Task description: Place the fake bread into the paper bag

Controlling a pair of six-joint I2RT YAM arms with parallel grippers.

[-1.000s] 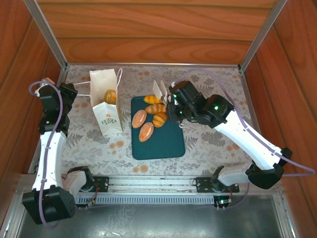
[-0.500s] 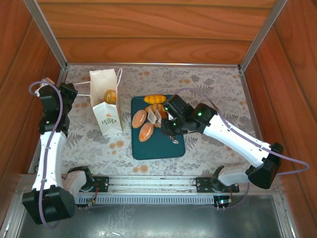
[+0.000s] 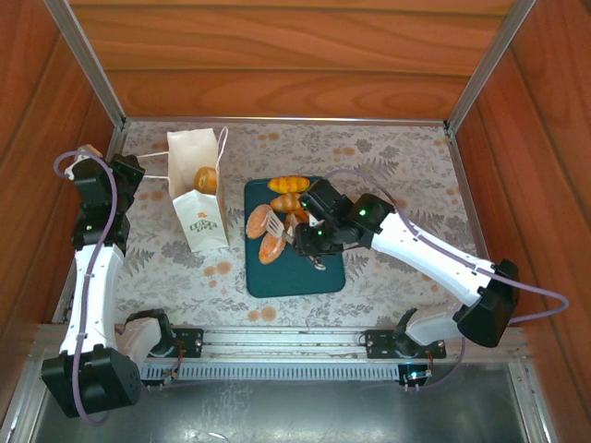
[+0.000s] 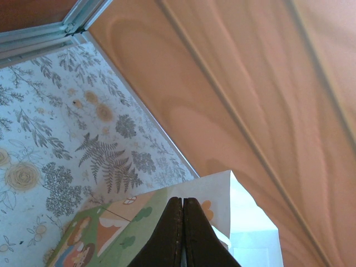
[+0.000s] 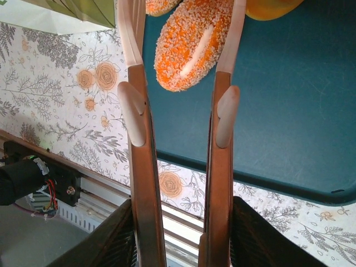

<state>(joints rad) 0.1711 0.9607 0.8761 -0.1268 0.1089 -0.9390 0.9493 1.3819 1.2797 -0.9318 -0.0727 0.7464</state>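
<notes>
Currently we pick: the right gripper [image 5: 182, 22], wide, straddles a roll [image 5: 192, 47] at the tray's [image 5: 289, 111] left edge. Next, close it; the left gripper [image 4: 183, 222] pinches the paper bag [image 4: 219, 192].

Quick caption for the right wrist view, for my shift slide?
Open right gripper straddles an orange roll on the teal tray, above the floral tablecloth.

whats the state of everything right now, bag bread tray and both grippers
paper bag: upright, top open, one bread piece inside
tray: flat on table
sugared roll: lying on tray
other bread: loose on tray
left gripper: jaws closed by bag's edge
right gripper: jaws open, straddling sugared roll
</notes>
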